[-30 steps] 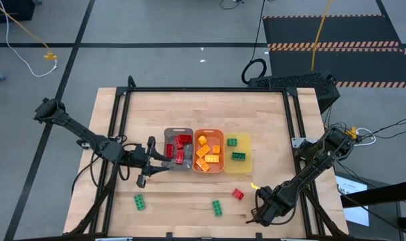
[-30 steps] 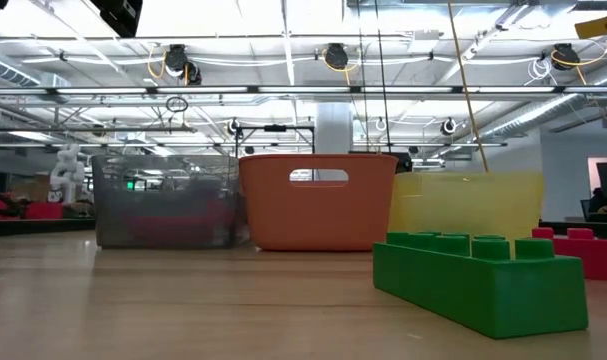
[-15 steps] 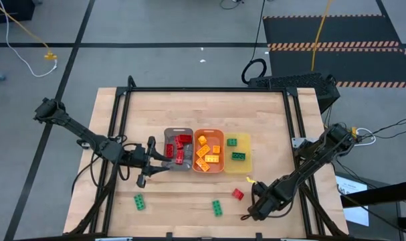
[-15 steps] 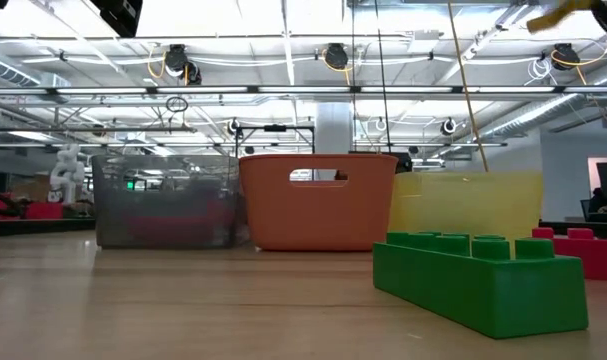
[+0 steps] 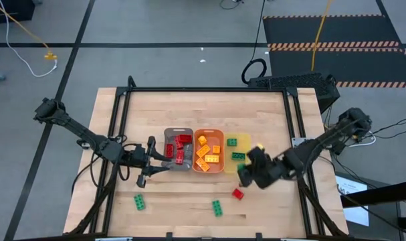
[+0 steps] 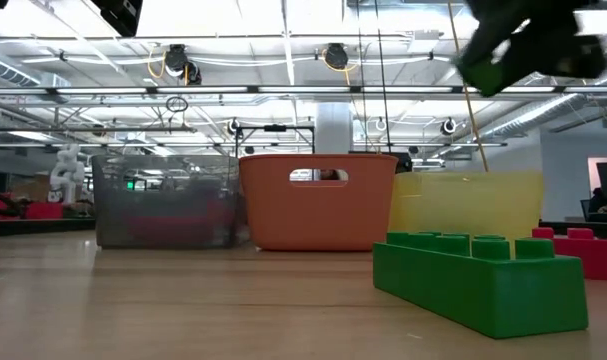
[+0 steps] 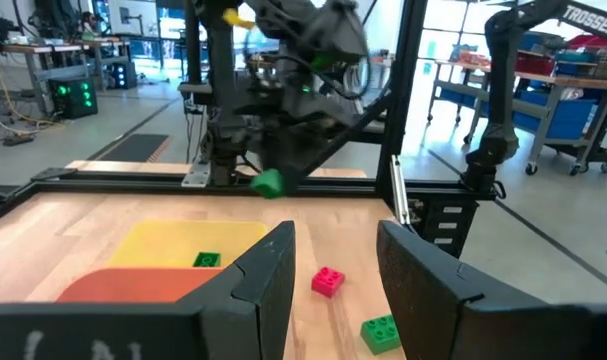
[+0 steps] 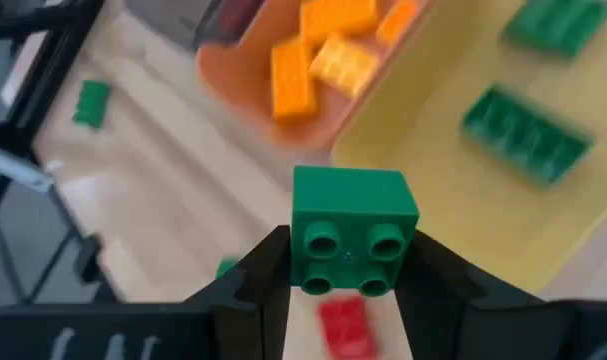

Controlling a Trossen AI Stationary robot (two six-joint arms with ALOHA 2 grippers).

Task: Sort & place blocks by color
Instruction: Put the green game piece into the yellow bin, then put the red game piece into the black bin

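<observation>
Right gripper (image 8: 348, 290): your fingers (image 8: 258, 275) are clamped on a small green block (image 8: 353, 232), studs facing the wrist camera, held in the air above the near edge of the yellow tray (image 5: 246, 164), at about 4 o'clock from the tabletop's (image 5: 203, 114) centre.

Left gripper (image 5: 149, 166): you have it raised at 9 o'clock, just beside the grey tray (image 5: 169, 134), fingers spread apart with nothing between them.

Trays, in a row:
- grey, red blocks (image 5: 180, 148);
- orange tray (image 5: 208, 132), orange blocks (image 5: 207, 152);
- yellow, two green blocks (image 5: 236, 148).

Loose on the tabletop: a red block (image 5: 237, 194) at 5 o'clock, a green block (image 5: 217, 208) at 6 o'clock, another green block (image 5: 140, 201) at 7 o'clock.
</observation>
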